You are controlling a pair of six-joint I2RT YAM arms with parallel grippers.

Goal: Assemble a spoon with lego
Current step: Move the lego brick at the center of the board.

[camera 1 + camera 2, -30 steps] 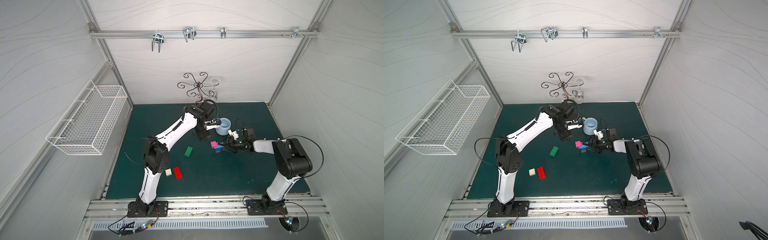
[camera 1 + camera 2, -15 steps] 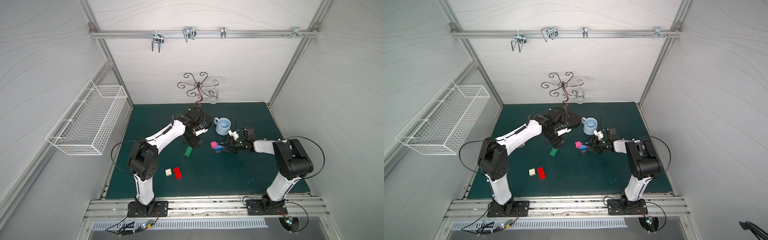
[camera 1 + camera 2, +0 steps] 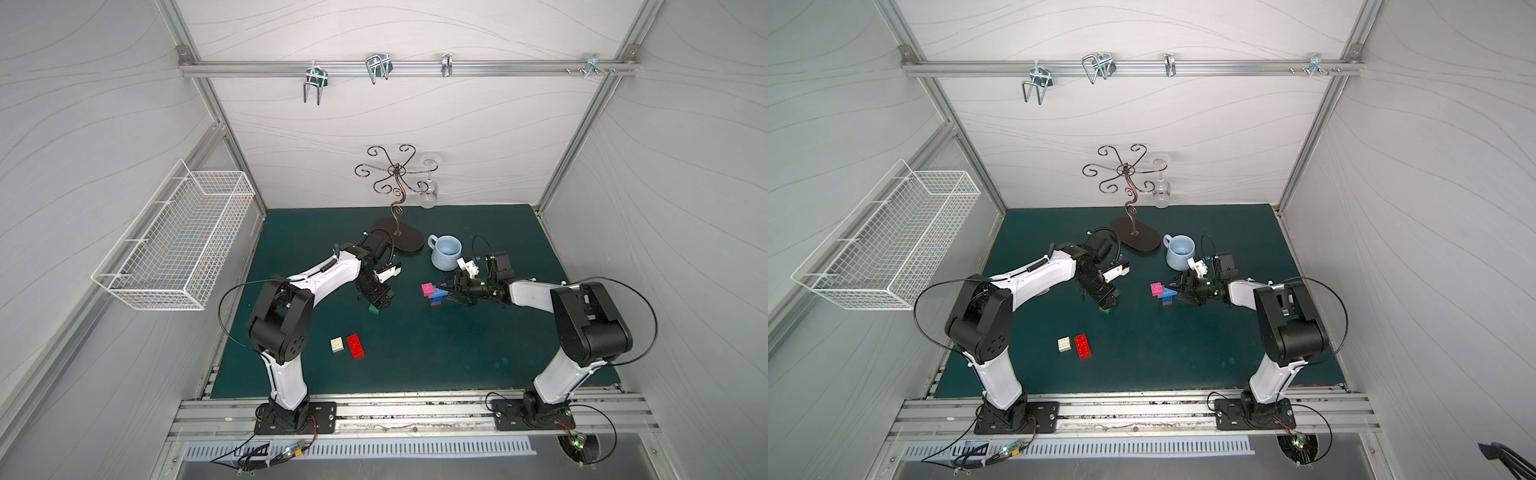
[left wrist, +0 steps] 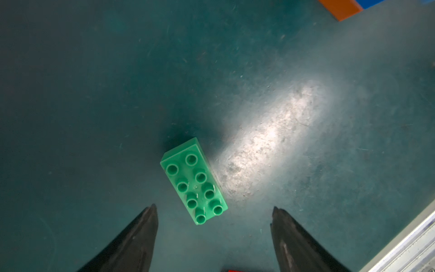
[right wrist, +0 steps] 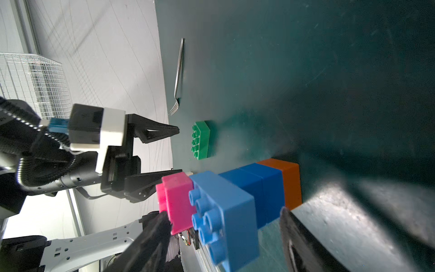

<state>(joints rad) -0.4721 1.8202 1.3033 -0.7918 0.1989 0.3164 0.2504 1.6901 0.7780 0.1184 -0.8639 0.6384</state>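
the left gripper point(image 4: 213, 207) is hovering wide open over the long green brick point(image 4: 194, 181) lying studs-up on the mat point(image 4: 94, 94), likely needing to square its jaws to the brick's long sides before closing, while the right gripper point(image 5: 223, 212) is bracketing the part-built spoon point(image 5: 266, 188) nearby, grip unclear.

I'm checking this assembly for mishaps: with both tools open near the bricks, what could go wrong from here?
1. The green brick lies skewed under the open left tool. Closing may twist it rather than grip it squarely.
2. The right tool sits close around the tall stacked build. Pulling away could snag and topple it.
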